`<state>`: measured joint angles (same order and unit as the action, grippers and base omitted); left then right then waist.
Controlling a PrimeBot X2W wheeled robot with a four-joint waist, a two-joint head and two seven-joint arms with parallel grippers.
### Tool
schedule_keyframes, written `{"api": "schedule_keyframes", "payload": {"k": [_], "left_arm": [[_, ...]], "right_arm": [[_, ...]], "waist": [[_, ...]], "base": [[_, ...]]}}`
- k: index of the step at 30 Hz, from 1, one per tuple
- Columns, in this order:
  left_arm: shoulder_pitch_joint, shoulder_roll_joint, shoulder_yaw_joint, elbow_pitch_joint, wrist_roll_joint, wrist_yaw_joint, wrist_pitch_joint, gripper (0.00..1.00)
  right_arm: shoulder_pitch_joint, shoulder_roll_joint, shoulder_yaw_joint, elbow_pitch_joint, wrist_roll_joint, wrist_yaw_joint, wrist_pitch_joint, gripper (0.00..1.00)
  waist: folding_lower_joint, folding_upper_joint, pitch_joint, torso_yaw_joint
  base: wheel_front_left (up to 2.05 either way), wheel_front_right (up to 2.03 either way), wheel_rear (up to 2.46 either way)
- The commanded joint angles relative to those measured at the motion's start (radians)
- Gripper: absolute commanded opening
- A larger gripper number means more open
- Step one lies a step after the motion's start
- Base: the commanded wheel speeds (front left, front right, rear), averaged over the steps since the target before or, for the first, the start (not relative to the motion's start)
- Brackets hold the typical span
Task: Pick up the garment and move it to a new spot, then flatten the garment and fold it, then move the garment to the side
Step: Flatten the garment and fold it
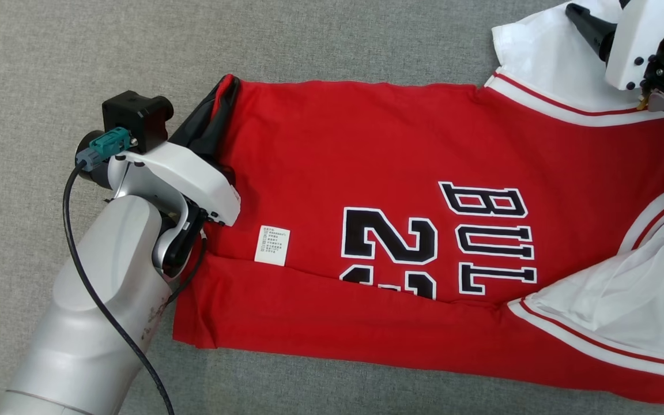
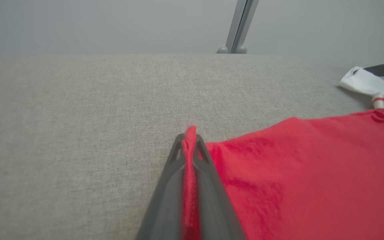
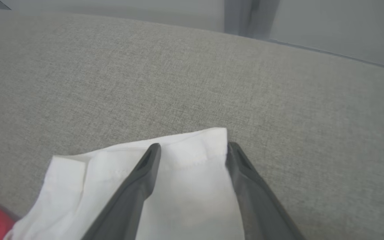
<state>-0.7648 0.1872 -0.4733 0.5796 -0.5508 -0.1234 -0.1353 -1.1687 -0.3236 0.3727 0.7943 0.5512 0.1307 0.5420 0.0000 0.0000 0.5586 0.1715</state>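
Firmly, left hand (image 2: 189, 139) pinches garment (image 1: 366, 144); right hand (image 3: 193, 146) gapes.

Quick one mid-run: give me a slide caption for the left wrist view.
Left gripper shut on a pinched fold at the edge of the red jersey, which lies on the grey fabric surface.

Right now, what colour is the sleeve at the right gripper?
White; the sleeve shows best in right wrist view.
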Motion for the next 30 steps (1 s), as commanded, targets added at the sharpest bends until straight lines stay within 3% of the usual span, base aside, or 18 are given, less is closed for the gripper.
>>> {"api": "schedule_keyframes", "payload": {"k": [1,2,3,4,8,9,11,19,30], "left_arm": [[-0.013,0.007,-0.001,-0.009,0.006,0.001,0.0,0.0],[-0.013,0.009,-0.002,-0.013,0.005,0.002,0.002,0.0],[-0.014,0.01,-0.003,-0.015,0.004,0.002,0.004,0.0],[-0.015,0.013,-0.003,-0.018,0.004,0.004,0.006,0.0],[-0.018,0.018,-0.003,-0.025,-0.001,0.006,0.012,0.0],[-0.019,0.02,-0.002,-0.026,-0.002,0.005,0.016,0.0],[-0.022,0.028,0.0,-0.028,-0.007,0.005,0.018,0.0],[0.008,0.071,0.001,-0.05,-0.017,0.005,0.046,0.0],[0.165,0.149,0.022,-0.176,-0.046,0.039,0.059,0.0]], "right_arm": [[-0.018,-0.004,0.016,0.017,0.001,0.0,0.011,1.0],[-0.021,-0.003,0.023,0.023,0.003,0.0,0.013,0.88],[-0.025,-0.001,0.031,0.028,0.005,0.0,0.015,0.62],[-0.027,-0.001,0.038,0.033,0.009,0.0,0.013,0.47],[-0.035,-0.005,0.06,0.042,0.006,0.0,-0.005,0.32],[-0.034,-0.006,0.065,0.045,0.006,0.0,-0.014,0.25],[-0.034,-0.001,0.066,0.049,0.019,0.0,-0.043,0.0],[0.012,-0.006,0.093,-0.019,0.13,0.0,-0.147,0.0],[0.275,-0.156,0.156,-0.344,0.33,0.0,-0.281,0.0]], "waist": [[0.0,0.0,-0.001,0.0],[0.0,0.0,-0.001,0.0],[0.0,0.0,-0.002,-0.001],[0.0,0.0,-0.003,-0.002],[0.0,0.0,-0.006,-0.004],[0.0,0.0,-0.007,-0.005],[0.0,0.0,-0.009,-0.008],[0.0,0.0,-0.055,-0.042],[0.0,0.0,-0.177,-0.097]], "base": [[0.0,0.0,0.0],[0.0,0.0,0.0],[0.0,0.0,0.0],[0.0,0.0,0.0],[0.0,0.0,0.0],[0.0,0.0,0.0],[0.0,0.0,0.0],[0.0,0.0,0.0],[0.0,0.0,0.0]]}}
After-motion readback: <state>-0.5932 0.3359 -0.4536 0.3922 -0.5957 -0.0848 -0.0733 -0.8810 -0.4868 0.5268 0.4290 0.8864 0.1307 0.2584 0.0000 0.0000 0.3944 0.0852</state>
